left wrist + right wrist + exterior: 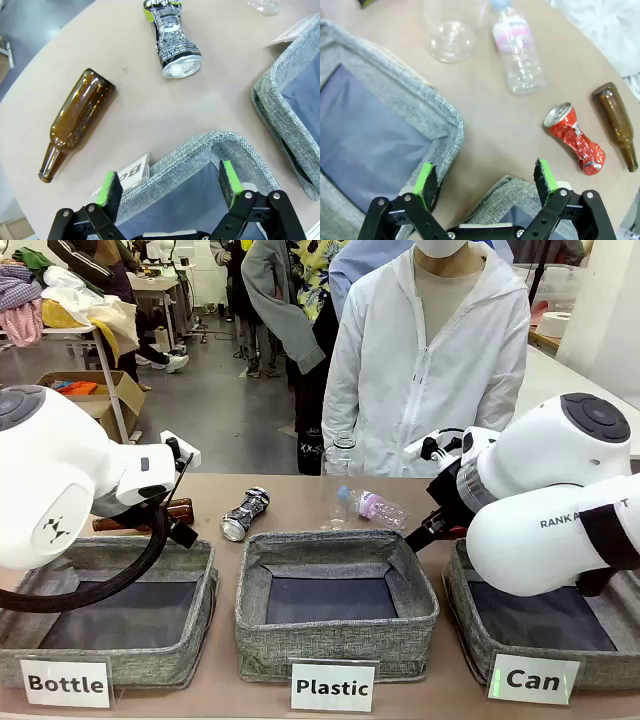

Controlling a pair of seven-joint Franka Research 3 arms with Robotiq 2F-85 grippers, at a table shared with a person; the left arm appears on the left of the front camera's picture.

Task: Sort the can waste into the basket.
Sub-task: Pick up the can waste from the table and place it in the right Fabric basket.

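Can basket (465, 625) sat at the near table edge on the robot's right, card facing the camera, its far part hidden behind the right arm (560, 510); the visible floor was bare. Two crushed cans lay loose on the table beyond the baskets: a black-and-silver can (172, 42) behind the gap between Bottle basket (150, 660) and Plastic basket (270, 640), and a red can (575, 138) ahead of the right gripper (485, 180). Both pincers hung wide apart and empty (left gripper (170, 182) above the Bottle basket's corner), probably poised to choose a target. The red can looked the likelier pick for the right arm. Possible obstructions: a brown bottle (615, 125) just beside the red can, not touching; a plastic bottle (517, 55) and a clear bottle (451, 35) farther off; a second brown bottle (80, 117) near the black-and-silver can.
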